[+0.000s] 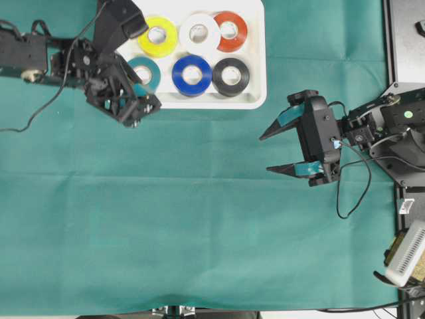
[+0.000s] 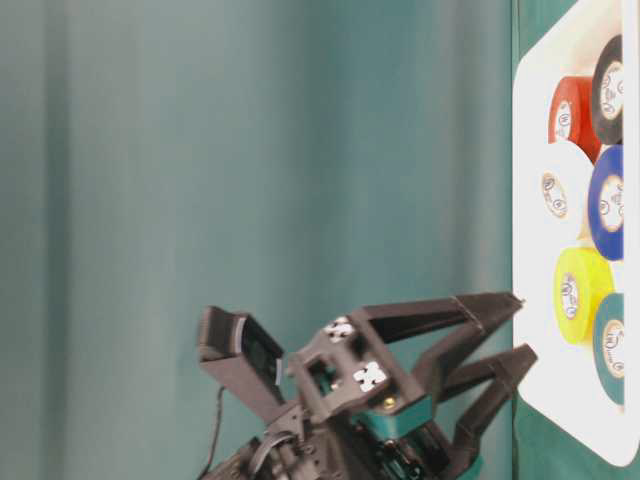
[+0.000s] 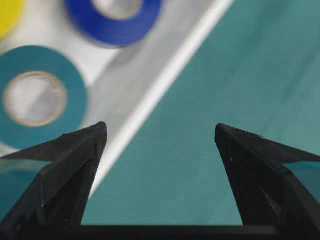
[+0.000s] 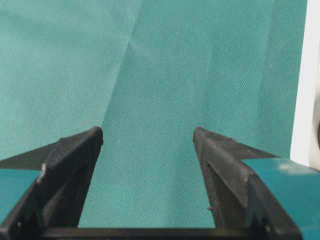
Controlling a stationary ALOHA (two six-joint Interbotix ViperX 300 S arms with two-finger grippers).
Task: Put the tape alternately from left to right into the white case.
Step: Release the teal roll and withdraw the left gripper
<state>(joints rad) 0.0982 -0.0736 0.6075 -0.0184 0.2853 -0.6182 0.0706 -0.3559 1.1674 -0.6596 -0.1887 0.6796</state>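
Teal roll (image 1: 143,74) half-hidden by left pincer (image 1: 136,100).

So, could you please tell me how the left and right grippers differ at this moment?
The left gripper hangs at the front-left corner of the shallow white plastic case, beside the teal ring-shaped tape roll; the right gripper waits apart over the green cloth. The right's fingers spread wider than the left's. Both are open and empty.
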